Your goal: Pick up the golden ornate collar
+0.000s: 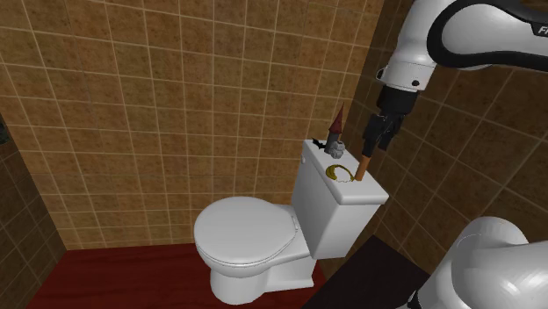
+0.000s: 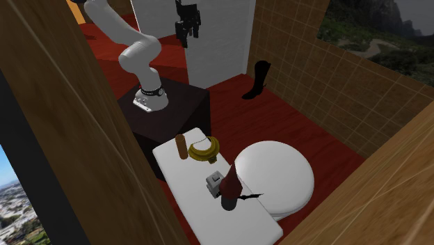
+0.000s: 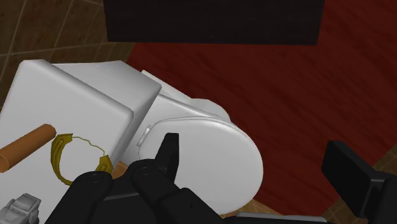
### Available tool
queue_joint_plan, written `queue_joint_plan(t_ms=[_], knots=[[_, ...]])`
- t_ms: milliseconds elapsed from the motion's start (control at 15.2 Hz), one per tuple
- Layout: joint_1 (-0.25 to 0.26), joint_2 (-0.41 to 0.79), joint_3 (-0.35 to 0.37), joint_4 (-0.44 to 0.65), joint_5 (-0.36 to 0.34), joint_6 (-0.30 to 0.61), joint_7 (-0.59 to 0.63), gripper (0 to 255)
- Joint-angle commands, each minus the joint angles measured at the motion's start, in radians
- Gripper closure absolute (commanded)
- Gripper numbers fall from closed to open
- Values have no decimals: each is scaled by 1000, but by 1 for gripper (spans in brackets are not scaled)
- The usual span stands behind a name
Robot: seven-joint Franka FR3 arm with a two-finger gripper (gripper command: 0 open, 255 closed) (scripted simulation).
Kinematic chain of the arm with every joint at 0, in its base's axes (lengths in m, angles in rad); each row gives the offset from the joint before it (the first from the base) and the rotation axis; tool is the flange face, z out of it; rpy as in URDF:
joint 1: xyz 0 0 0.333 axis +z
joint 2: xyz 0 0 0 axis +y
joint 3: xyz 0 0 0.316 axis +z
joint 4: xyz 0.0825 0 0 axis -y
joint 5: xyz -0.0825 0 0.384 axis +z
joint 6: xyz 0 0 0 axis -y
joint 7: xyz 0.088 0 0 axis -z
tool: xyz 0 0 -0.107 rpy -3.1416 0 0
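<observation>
The golden collar was seen lying flat on the white lid of the toilet tank, just beside a brown cylinder at the lid's end nearest the stand. Farther along the lid, a dark red pointed figure was seen standing next to a small grey object. The end effector was held high, off to the side of the tank, apart from the collar. Its fingers were spread wide and nothing was gripped between them. In the wrist view the closed toilet seat and the red floor were seen beyond the fingers.
</observation>
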Motion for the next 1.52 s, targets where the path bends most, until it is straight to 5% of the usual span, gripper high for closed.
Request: queue_joint_plan(t_ms=[0, 726, 1452], knots=[[0, 0, 0, 0, 0, 0, 0, 0], [-55, 180, -134, -138, -107, 354, -147, 0], [-86, 519, -273, -105, -135, 703, -297, 0]])
